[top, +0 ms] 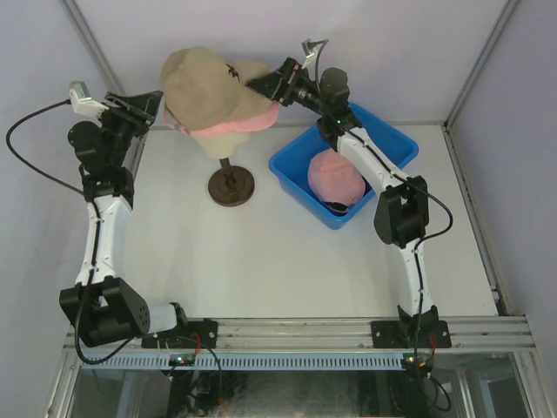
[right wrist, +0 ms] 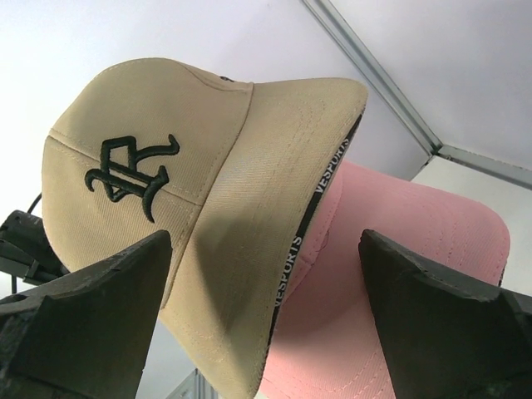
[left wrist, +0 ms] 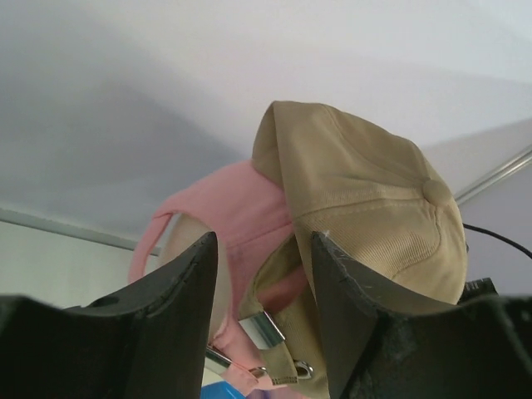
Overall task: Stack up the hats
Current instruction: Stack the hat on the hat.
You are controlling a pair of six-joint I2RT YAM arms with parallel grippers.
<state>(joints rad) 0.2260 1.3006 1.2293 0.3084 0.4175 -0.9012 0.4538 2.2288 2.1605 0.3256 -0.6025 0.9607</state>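
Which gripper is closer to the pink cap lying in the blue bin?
Right. The right gripper sits by the stacked caps' brims, just beyond the blue bin holding the pink cap; the left gripper is at the stack's back, on its far side from the bin.

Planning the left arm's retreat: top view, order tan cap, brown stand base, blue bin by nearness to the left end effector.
1. tan cap, beside the left end effector
2. brown stand base, back left of the table
3. blue bin, far right
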